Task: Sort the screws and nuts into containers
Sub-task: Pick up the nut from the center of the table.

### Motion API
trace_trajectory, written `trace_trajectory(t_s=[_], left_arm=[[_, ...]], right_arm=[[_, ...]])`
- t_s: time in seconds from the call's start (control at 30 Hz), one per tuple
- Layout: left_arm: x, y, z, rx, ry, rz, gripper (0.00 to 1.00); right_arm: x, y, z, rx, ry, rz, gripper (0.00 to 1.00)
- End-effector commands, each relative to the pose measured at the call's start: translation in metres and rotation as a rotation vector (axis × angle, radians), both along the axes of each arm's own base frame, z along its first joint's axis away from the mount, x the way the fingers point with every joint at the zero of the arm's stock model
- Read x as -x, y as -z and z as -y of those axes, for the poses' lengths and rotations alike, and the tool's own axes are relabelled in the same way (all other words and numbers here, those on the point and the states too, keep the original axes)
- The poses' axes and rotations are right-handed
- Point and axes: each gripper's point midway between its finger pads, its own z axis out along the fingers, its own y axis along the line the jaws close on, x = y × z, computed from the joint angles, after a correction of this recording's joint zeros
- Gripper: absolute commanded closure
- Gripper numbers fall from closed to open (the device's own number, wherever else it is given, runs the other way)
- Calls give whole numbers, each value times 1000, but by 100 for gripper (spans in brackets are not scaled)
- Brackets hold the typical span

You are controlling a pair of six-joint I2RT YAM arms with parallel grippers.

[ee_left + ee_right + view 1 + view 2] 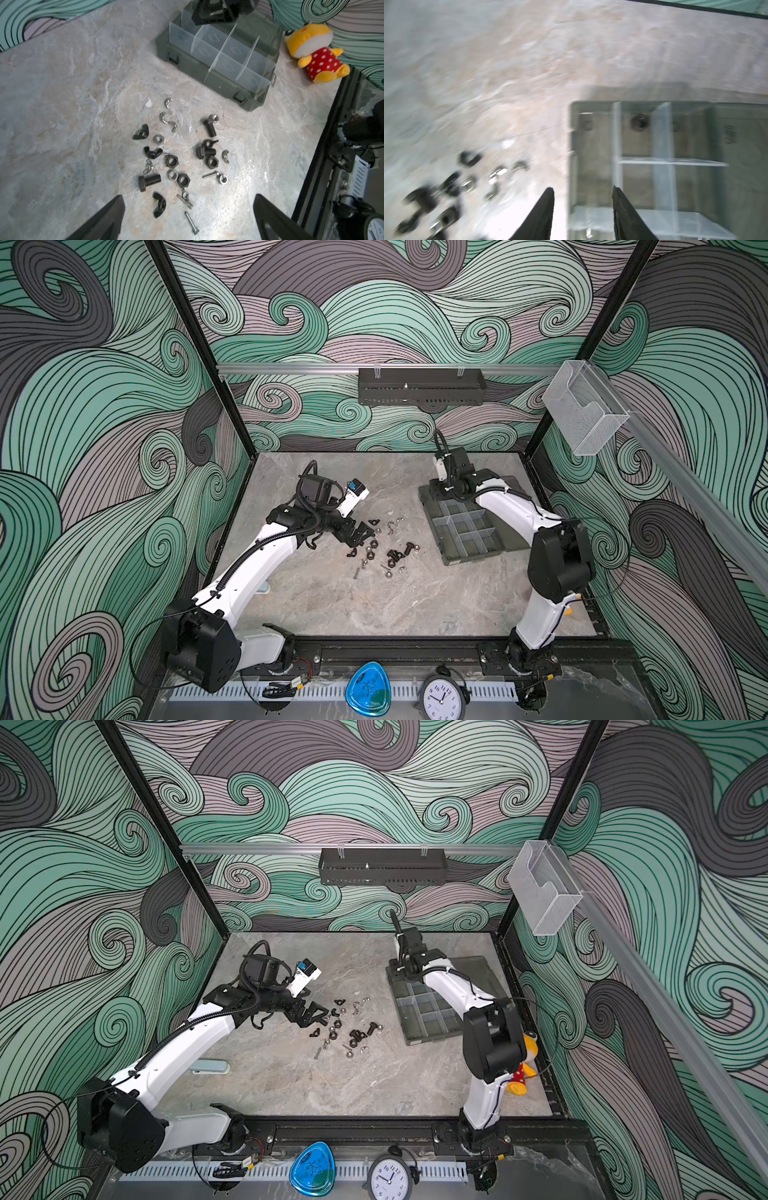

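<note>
I'm looking at a grey marbled surface (374, 605) boxed in by walls (104, 406) printed with green, grey and mauve swirls. A black perforated tray (422, 386) hangs from the aluminium rail (291, 369) on the back wall, and a white wire-mesh holder (586, 410) is mounted on the side wall. Along the front edge a blue teardrop-shaped object (368, 689) sits just beside a round white-faced clock (441, 697), both overlapping a white slotted strip (311, 691). My left wrist view shows a yellow-and-white plush toy (315, 54) in a red white-dotted outfit lying on the surface by the wall, and a top view shows a small pale blue-grey object (210, 1066) on the opposite side.
</note>
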Motion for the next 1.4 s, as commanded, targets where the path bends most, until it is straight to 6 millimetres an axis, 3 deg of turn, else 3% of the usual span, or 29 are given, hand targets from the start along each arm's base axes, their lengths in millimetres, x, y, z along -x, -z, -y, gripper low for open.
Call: trace_trajectory(t_s=[0.0,0.1,0.17,0.4,0.6,0.8,0.87,1.37], left_arm=[[10,22,-17,-105,52,-82,1],[16,44,-30,-159,84,-115,1],[15,49,-36,-178,85,-101,1],[7,48,-54,-188,63,41,1],[8,27,-46,-87,75,87,2],[12,8,-37,3,104,133,1],[12,7,-36,8,101,136,1],[12,-8,-33,51,98,182,1]], right_arm=[[44,12,-54,-62,-183,-40,49],[74,27,-80,-81,-239,-104,47],[89,39,-92,-92,-256,-160,47],[119,64,-129,-67,-314,-224,42],[132,81,-148,-31,-334,-266,42],[132,100,-157,13,-300,-295,44],[131,105,-158,25,-290,-304,49],[113,120,-166,78,-243,-285,52]])
